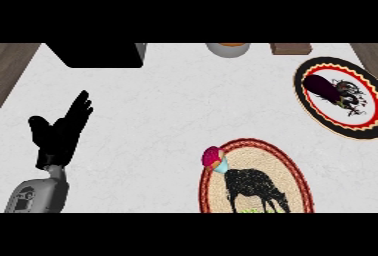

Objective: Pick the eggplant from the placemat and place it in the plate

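Eggplant (325,88) lying on the plate (310,102) at far right, dark purple, touching its patterned centre. Placemat (291,165) near, right of middle, bearing a black animal figure. Left hand (60,132) at left, well apart from both, fingers straight and up, holding nothing. Right hand out of sight.

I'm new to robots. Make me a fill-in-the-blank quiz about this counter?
1. The eggplant lies on the ____.
2. The one hand in view, fingers straight, is the robot's ____ one.
3. The animal pictured on the placemat is coloured ____.

Missing words: plate; left; black.
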{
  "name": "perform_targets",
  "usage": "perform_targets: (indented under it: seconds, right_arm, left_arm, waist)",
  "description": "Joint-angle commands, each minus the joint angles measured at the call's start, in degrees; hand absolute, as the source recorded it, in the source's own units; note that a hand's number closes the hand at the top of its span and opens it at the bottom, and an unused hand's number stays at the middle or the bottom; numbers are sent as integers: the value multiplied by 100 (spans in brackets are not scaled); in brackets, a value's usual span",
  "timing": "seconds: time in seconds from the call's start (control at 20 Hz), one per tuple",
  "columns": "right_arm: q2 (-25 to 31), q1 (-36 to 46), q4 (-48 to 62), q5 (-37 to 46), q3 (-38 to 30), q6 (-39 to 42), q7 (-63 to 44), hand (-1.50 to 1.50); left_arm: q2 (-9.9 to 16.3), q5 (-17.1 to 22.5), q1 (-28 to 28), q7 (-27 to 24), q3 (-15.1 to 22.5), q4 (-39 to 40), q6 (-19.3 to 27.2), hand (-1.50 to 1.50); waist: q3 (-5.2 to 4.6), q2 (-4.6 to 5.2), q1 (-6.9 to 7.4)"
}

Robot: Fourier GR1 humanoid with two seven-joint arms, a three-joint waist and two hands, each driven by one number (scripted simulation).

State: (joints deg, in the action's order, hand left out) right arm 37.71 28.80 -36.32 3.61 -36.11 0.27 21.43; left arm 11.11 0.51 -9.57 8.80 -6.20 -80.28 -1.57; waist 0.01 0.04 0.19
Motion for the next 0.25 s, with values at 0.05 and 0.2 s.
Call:
perform_targets:
  seconds: [0.05,0.2]
  right_arm:
    - [467,-68,398,5,120,232,-40,-150]
    - [521,-354,634,-108,40,348,428,-150]
  left_arm:
    - [-25,36,218,49,-43,-114,-49,0]
    - [-95,-142,-376,35,-31,269,165,0]
  waist:
    - [3,6,24]
    - [3,10,-7]
